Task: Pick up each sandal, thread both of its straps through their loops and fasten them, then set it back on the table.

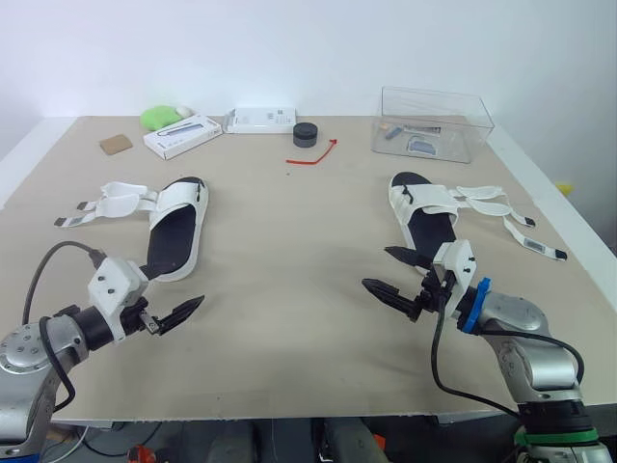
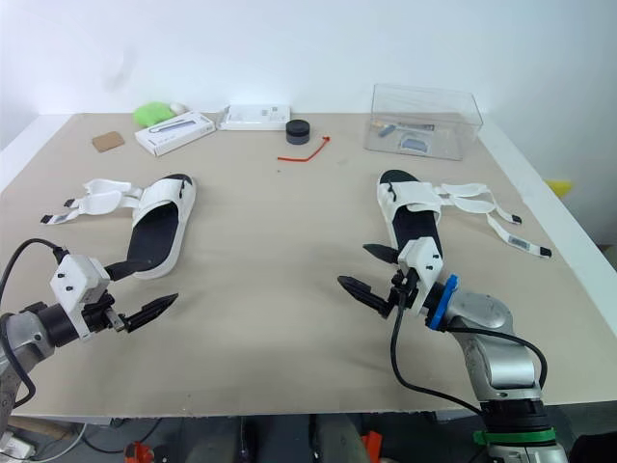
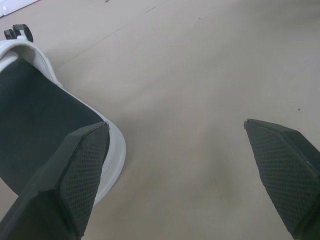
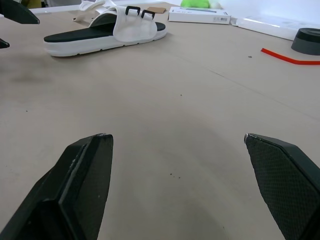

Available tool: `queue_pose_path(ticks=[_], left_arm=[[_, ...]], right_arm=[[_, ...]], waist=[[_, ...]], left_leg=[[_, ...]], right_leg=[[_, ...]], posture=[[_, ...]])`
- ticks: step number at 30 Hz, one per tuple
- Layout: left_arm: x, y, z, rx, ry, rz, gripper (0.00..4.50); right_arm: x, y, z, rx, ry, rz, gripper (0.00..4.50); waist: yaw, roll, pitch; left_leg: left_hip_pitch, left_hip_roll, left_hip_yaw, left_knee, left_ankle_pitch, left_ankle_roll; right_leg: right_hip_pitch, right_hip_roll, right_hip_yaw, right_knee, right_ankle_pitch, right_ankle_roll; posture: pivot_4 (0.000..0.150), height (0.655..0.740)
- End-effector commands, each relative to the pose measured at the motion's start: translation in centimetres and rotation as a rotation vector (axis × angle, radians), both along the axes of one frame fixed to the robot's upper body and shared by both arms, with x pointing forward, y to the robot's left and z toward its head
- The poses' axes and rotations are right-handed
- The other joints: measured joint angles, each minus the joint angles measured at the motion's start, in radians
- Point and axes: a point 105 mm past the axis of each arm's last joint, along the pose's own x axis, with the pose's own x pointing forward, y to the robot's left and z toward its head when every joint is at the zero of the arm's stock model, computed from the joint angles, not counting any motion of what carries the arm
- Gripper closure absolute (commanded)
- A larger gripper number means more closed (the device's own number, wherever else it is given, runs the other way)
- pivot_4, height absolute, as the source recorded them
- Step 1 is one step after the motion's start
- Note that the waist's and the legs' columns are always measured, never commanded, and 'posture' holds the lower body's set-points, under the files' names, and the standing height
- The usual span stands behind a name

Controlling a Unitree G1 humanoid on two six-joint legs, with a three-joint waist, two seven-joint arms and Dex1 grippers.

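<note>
The left gripper point(image 2: 136, 290) hung wide open and empty just beside the left sandal point(image 1: 178, 231), its upper finger hiding part of the heel. The right gripper point(image 1: 395, 275), equally wide, covered the right sandal's point(image 1: 424, 217) heel on the counter point(image 1: 289, 251).

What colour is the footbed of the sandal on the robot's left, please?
The footbed is black, clearest in the left eye view.

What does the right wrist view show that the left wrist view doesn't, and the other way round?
Right wrist view: the left-hand sandal whole, side-on, with two black loops, plus a red strip, a dark round puck and a white box. Left wrist view: that sandal's near end close up, beside the open left gripper. Shared: the tan table; the right gripper is open too.
</note>
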Motion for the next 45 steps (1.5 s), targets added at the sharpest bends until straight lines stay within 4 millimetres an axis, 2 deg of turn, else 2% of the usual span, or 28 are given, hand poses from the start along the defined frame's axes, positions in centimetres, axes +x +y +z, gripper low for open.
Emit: queue_pose_path(ticks=[1, 11, 16, 18, 22, 25, 29, 33, 45], left_arm=[[-0.1, -0.1, 1.3, 0.014, -0.050, -0.026, 0.03], [0.4, -2.2, 0.7, -0.036, -0.031, -0.115, 0.03], [0.4, -3.4, 0.5, -0.038, -0.026, -0.170, 0.03], [0.2, -4.9, 0.6, -0.047, -0.029, -0.226, 0.03], [-1.8, -9.7, 0.8, -0.062, 0.005, -0.473, 0.03], [-2.4, -11.7, 0.6, -0.046, 0.019, -0.578, 0.03], [-2.2, -13.4, 1.2, -0.082, 0.006, -0.636, 0.03], [-2.0, -14.1, 1.4, -0.107, -0.003, -0.638, 0.03], [-2.5, -14.3, 1.0, -0.134, -0.001, -0.589, 0.03]], right_arm=[[-0.7, 0.2, 0.7, -0.015, -0.034, 0.057, 0.00], [-0.6, -0.4, -0.2, -0.029, -0.013, 0.010, 0.00], [0.1, -1.1, 0.4, 0.025, 0.006, -0.063, 0.00], [1.1, -2.1, 1.1, 0.080, 0.016, -0.166, 0.00], [3.7, -4.7, 3.2, 0.181, 0.032, -0.423, 0.00], [4.9, -6.0, 3.4, 0.163, 0.052, -0.532, 0.00], [5.6, -6.9, 3.0, 0.109, 0.071, -0.577, 0.00], [7.3, -7.1, 2.3, 0.062, 0.093, -0.615, 0.00], [11.8, -6.1, 2.7, 0.111, 0.075, -0.668, 0.00]], waist=[[0.000, 0.000, 0.000], [0.000, 0.000, 0.000], [0.000, 0.000, 0.000], [0.001, 0.000, 0.000], [0.000, 0.000, 0.000], [0.000, 0.000, 0.000], [0.000, 0.000, 0.000], [-0.008, 0.000, 0.000], [-0.010, 0.000, 0.000]], left_leg=[[0.000, 0.000, 0.000, 0.000, 0.000, 0.000], [0.000, 0.000, 0.003, 0.000, 0.000, 0.000], [0.001, 0.000, 0.004, 0.000, 0.000, 0.000], [0.001, 0.000, 0.004, 0.000, 0.000, 0.000], [0.000, 0.000, 0.007, 0.001, 0.000, 0.000], [0.000, -0.002, 0.007, 0.001, 0.000, 0.000], [0.000, -0.002, 0.007, 0.001, -0.001, 0.000], [-0.001, -0.002, 0.008, 0.000, -0.001, 0.001], [0.001, -0.001, 0.009, 0.001, -0.001, 0.001]], right_leg=[[0.000, 0.000, 0.000, 0.000, 0.000, 0.000], [-0.001, 0.000, 0.002, 0.000, 0.000, 0.001], [-0.001, 0.000, 0.002, 0.000, 0.001, 0.001], [0.000, 0.000, 0.002, 0.000, 0.001, 0.002], [-0.001, 0.000, 0.004, 0.000, 0.002, 0.003], [-0.001, -0.001, 0.005, 0.000, 0.003, 0.005], [-0.001, 0.000, 0.006, 0.000, 0.002, 0.003], [-0.001, 0.001, 0.008, 0.000, 0.003, 0.004], [-0.001, 0.001, 0.011, -0.001, 0.004, 0.004]], posture=[[0.150, 0.7400], [0.150, 0.7400], [0.150, 0.7400], [0.150, 0.7400], [0.150, 0.7400], [0.150, 0.7400], [0.150, 0.7400], [0.150, 0.7400], [0.150, 0.7400]])
